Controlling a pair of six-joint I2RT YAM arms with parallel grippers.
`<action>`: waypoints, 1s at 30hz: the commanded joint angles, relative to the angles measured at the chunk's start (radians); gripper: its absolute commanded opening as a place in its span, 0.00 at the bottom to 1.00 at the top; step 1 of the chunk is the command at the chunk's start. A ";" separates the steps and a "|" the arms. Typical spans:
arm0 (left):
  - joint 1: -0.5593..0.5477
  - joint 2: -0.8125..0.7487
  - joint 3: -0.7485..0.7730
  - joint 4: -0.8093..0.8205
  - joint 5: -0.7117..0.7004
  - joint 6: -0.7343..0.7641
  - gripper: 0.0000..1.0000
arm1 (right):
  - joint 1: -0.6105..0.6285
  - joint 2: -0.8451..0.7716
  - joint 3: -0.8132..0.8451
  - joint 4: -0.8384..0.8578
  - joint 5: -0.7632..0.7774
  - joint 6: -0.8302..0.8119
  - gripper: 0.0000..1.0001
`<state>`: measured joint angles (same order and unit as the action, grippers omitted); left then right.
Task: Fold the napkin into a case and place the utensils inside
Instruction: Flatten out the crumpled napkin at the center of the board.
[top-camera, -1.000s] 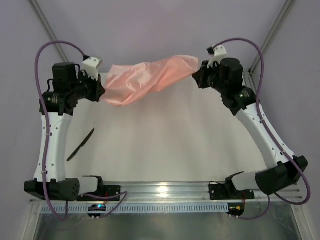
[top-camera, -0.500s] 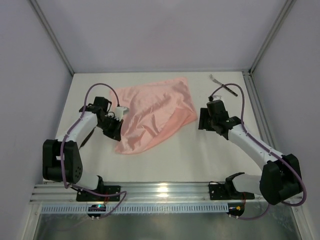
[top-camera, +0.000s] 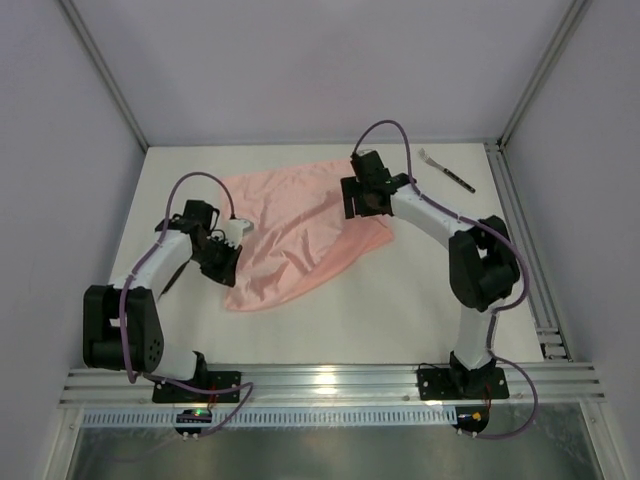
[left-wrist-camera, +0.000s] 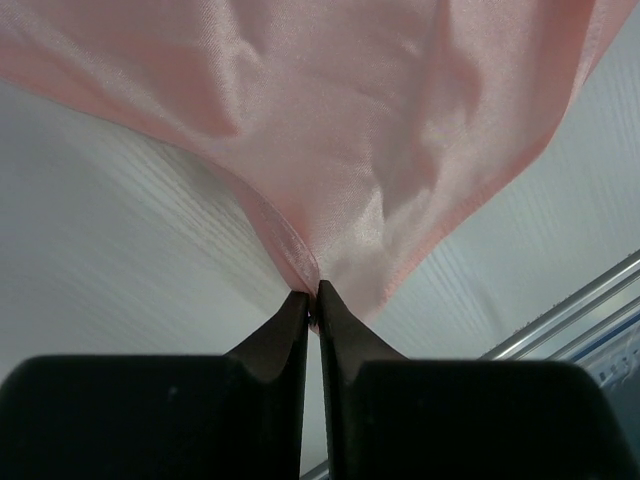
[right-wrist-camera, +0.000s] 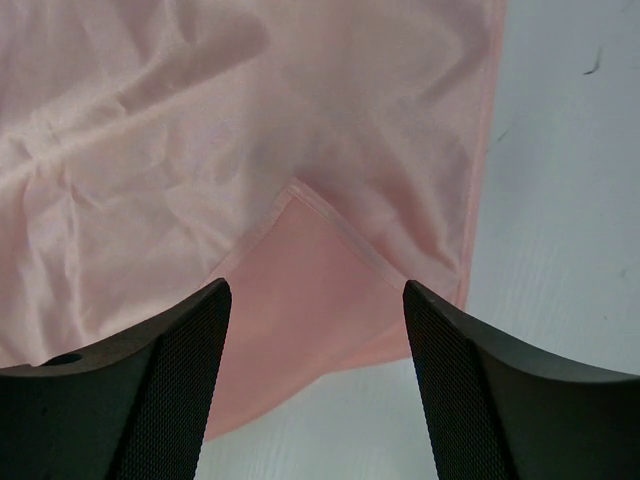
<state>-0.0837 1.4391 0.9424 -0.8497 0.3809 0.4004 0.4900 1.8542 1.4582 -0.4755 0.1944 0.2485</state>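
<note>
Where the top view looks down on the white worktop (top-camera: 400, 300), the salmon-pink napkin (top-camera: 300, 230) lies spread but rumpled, reaching from the upper middle of the frame toward the lower left. At the cloth's left edge, middle left of the frame, the left claw (top-camera: 230, 266) is closed. The left wrist view shows its two dark fingers pressed together on a pinched ridge of the napkin, the fabric fanning out from the fingertips across the top of that frame. Over the cloth's upper right part, just right of centre in the top view, the right claw (top-camera: 358, 205) is open, jaws spread wide above the napkin and gripping nothing. Between its fingers (right-wrist-camera: 180, 350) the right wrist view shows a turned-over corner of the cloth, its hemmed edges meeting in a point. In the upper right of the top view the fork (top-camera: 447, 170) lies on the worktop, silvery head toward the upper left, dark handle toward the lower right, apart from the napkin and both claws.
</note>
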 joint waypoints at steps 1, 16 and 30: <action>0.004 0.001 -0.010 0.011 -0.004 0.025 0.09 | 0.005 0.113 0.125 -0.104 -0.056 -0.096 0.74; 0.004 0.034 -0.019 0.021 -0.020 0.029 0.09 | 0.002 0.272 0.222 -0.146 -0.119 -0.164 0.52; 0.002 -0.032 0.047 -0.051 -0.045 0.080 0.59 | -0.013 0.080 0.025 -0.075 -0.157 -0.170 0.04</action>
<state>-0.0837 1.4670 0.9329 -0.8639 0.3328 0.4431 0.4808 2.0659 1.5375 -0.5900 0.0719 0.0803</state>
